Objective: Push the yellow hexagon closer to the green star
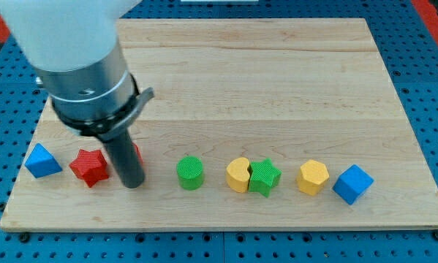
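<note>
Eight blocks sit in a loose row along the lower part of the wooden desk (pixel 277 73), and I'll read them from the view's left. First a blue triangular block (pixel 42 161) near the left edge, then a red star (pixel 88 166). My tip (pixel 133 183) is planted just beside that star, at its 3 o'clock; a sliver of another red block (pixel 137 155) peeks out behind the rod, shape hidden. This rig carries no fingers, only the rod, so nothing is spread or pinching.

Next comes a green cylinder (pixel 190 173), apart from my tip at its 3 o'clock. Then a yellow block with a notched side (pixel 238 174), perhaps a heart, touching the green star (pixel 265 177). The yellow hexagon (pixel 314 177) sits near the star at its 3 o'clock, with a small gap between. A blue cube (pixel 352 183) lies just beside the hexagon, at its 4 o'clock.

I judge the hexagon to be light, rigid and smooth-sided, likely to slide easily on the wood and to spin if struck off-centre. There is nothing to grasp; I'd press its flat right face, toward 9 o'clock, coming through the narrow space beside the blue cube.

No brands, labels or writing can be read anywhere.
</note>
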Available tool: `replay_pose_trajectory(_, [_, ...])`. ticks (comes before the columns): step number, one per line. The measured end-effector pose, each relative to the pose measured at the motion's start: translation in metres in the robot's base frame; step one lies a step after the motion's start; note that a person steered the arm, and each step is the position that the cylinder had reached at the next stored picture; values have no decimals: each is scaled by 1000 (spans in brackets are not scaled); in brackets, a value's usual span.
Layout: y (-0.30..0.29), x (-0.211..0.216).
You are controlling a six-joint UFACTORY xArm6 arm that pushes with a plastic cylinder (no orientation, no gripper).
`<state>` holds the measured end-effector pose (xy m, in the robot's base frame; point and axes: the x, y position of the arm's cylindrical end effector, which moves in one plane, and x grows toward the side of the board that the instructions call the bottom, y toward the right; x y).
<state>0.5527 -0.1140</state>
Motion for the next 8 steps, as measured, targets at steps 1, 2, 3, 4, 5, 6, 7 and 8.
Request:
replay_pose_trajectory(1, [-12, -29])
replay_pose_trajectory(2, [-44, -59])
replay_pose_trajectory(3, [-2, -63])
replay_pose_trajectory(4, [120, -63])
replay_pose_trajectory(5, [195, -61])
replay_pose_trajectory(6, [311, -53])
replay_pose_trajectory(7, [390, 23])
replay_pose_trajectory(8, [368, 63])
